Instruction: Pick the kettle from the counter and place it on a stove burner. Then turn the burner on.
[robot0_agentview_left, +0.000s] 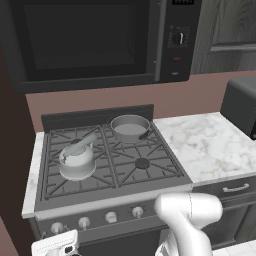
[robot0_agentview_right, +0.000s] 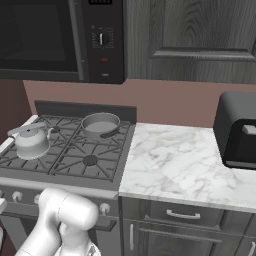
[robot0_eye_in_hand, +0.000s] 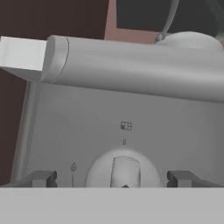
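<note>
Hand view: round silvery knob (robot0_eye_in_hand: 124, 171) between spread end effector (robot0_eye_in_hand: 112, 178) tips.

A home kitchen, computer-rendered.
A gas stove (robot0_agentview_left: 112, 165) with cast-iron grates and front knobs (robot0_agentview_left: 111, 217) sits under a black microwave (robot0_agentview_left: 95, 40), beside a marble counter (robot0_agentview_right: 185, 167) with drawers (robot0_agentview_right: 182, 215), a dark toaster (robot0_agentview_right: 239, 130) and wood-grain cabinets (robot0_agentview_right: 200, 40); a kettle (robot0_agentview_left: 77, 160) and pot (robot0_agentview_left: 130, 128) stand on the burners.
</note>
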